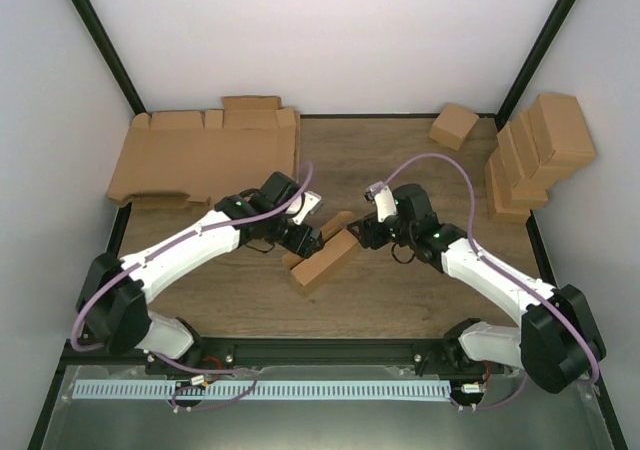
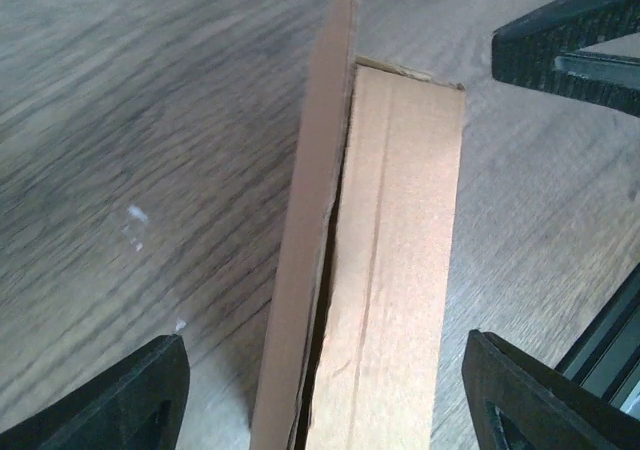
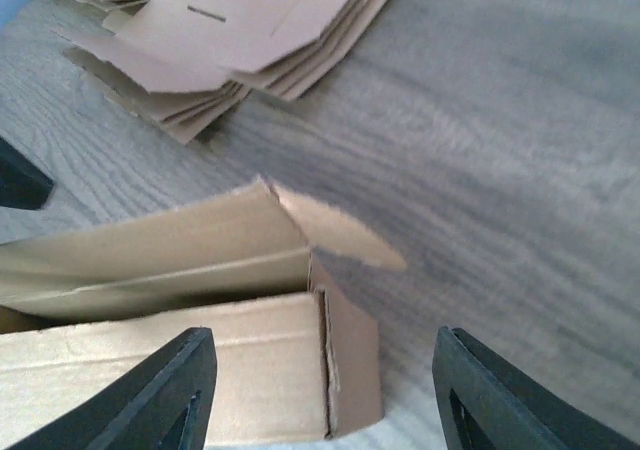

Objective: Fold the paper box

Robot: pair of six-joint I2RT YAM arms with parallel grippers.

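Straddling the paper box [image 1: 322, 258], left hand [image 2: 320, 365] and right hand [image 3: 325, 360] gape — gripping nothing.

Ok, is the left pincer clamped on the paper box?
No, the left pincer straddles the paper box with table showing beside both fingers.

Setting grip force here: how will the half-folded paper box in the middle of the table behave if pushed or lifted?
The paper box looks like thin cardboard, so probably light and easily slid. One long panel gapes and an end flap sticks out loose, so it would likely flex. Flat sides: unlikely to roll.
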